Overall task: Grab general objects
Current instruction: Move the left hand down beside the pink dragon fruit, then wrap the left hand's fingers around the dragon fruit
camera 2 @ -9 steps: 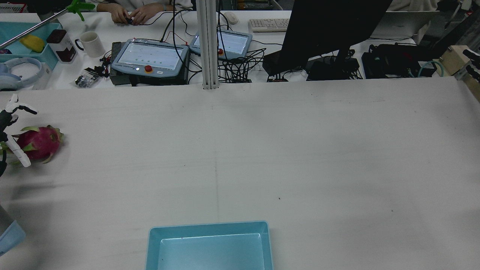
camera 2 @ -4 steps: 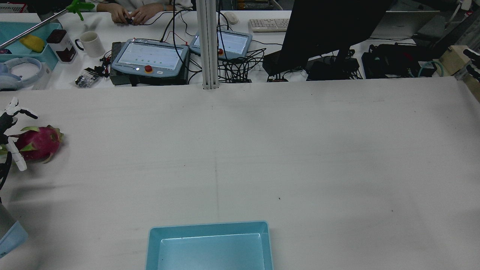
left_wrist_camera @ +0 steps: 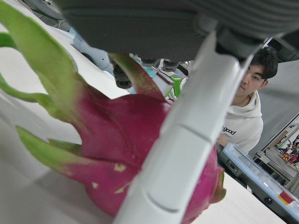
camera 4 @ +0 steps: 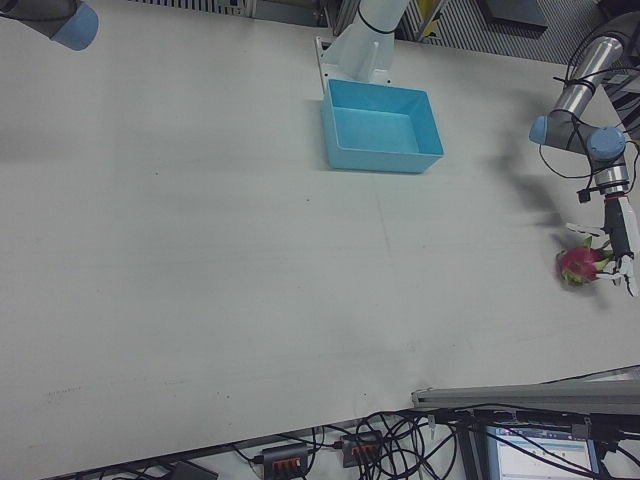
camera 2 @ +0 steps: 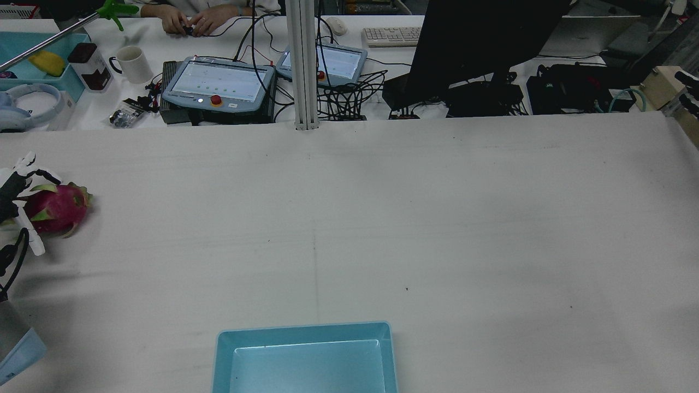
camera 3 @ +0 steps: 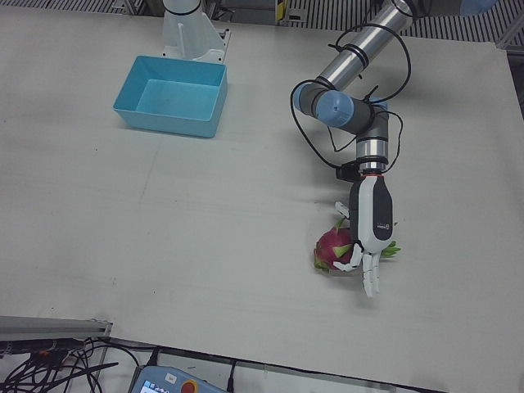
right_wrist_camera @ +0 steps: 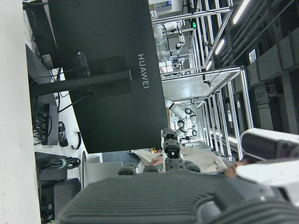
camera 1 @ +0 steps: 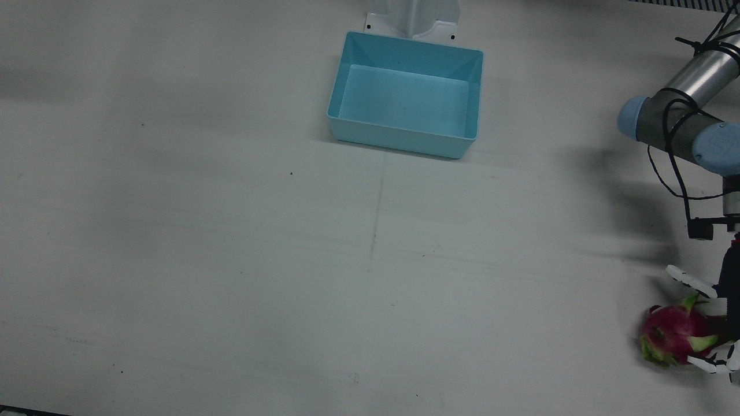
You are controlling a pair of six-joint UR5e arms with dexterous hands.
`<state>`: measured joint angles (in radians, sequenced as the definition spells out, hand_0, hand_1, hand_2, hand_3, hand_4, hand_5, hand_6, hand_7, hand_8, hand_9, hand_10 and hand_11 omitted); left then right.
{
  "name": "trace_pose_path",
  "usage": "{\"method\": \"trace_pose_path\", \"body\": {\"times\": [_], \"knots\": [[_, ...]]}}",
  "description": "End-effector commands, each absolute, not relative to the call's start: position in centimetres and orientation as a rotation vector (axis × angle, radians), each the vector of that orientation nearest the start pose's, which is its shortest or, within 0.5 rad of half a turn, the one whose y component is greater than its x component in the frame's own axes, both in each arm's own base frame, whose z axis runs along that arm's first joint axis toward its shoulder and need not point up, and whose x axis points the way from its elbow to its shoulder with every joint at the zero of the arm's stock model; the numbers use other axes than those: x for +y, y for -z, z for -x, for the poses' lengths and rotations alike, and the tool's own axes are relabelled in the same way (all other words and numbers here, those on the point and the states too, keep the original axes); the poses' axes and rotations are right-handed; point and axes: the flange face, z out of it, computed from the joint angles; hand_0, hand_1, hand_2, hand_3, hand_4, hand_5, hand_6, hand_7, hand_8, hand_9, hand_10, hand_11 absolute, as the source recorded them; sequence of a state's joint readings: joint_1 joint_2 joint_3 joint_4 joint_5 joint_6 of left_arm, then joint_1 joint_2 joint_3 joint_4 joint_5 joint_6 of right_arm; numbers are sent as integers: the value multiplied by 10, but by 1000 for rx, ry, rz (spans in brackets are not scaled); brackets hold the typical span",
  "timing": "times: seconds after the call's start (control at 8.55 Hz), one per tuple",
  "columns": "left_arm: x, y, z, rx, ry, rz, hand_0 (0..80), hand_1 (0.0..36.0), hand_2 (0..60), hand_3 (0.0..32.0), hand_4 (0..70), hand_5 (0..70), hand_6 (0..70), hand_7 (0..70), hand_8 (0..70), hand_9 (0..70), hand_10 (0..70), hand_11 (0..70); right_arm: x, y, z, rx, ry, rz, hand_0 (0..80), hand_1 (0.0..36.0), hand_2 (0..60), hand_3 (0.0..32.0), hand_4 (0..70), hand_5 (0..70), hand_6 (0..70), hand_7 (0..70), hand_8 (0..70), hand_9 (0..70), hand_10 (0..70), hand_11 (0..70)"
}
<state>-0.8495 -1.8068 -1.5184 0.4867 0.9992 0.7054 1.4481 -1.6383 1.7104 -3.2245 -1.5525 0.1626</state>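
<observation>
A pink dragon fruit (camera 2: 54, 208) with green scales lies on the white table on its far left side, also seen in the front view (camera 1: 670, 335) and the left-front view (camera 3: 334, 246). My left hand (camera 3: 370, 225) hangs over it, its fingers (camera 2: 43, 174) spread on both sides of the fruit and close to its skin. In the left hand view the fruit (left_wrist_camera: 117, 140) fills the picture behind one white finger (left_wrist_camera: 187, 140). My right hand (right_wrist_camera: 187, 196) shows its palm edge and fingers, far from the fruit, with nothing in it.
A blue bin (camera 1: 404, 136) stands with nothing in it at the robot's side of the table, mid-width. Beyond the far edge are teach pendants (camera 2: 221, 82), cables, a monitor (camera 2: 480, 38) and a person's hands (camera 2: 191, 22). The table edge runs well away from the fruit.
My left hand has come down around the dragon fruit, its fingers now closer to the skin. The fruit has not moved.
</observation>
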Motion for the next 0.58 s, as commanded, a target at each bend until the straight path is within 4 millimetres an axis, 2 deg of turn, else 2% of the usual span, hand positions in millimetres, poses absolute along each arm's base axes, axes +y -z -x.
{"method": "trace_pose_path", "body": {"times": [0.0, 0.23, 0.47], "knots": [[-530, -614, -219, 1437, 1763, -576, 800, 328, 76, 0, 102, 202, 0, 46, 0, 0, 0, 0, -474, -660, -78, 2160, 2206, -291, 0, 0, 0, 0, 0, 0, 0, 0, 0, 0, 0, 0], [-538, -599, -224, 1408, 1741, -602, 800, 337, 80, 0, 106, 217, 7, 54, 0, 0, 0, 0, -474, -660, -78, 2160, 2206, -291, 0, 0, 0, 0, 0, 0, 0, 0, 0, 0, 0, 0], [-538, -596, -225, 1378, 1735, -615, 800, 352, 92, 0, 116, 241, 16, 63, 0, 0, 0, 1, -474, -660, -78, 2160, 2206, -291, 0, 0, 0, 0, 0, 0, 0, 0, 0, 0, 0, 0]]}}
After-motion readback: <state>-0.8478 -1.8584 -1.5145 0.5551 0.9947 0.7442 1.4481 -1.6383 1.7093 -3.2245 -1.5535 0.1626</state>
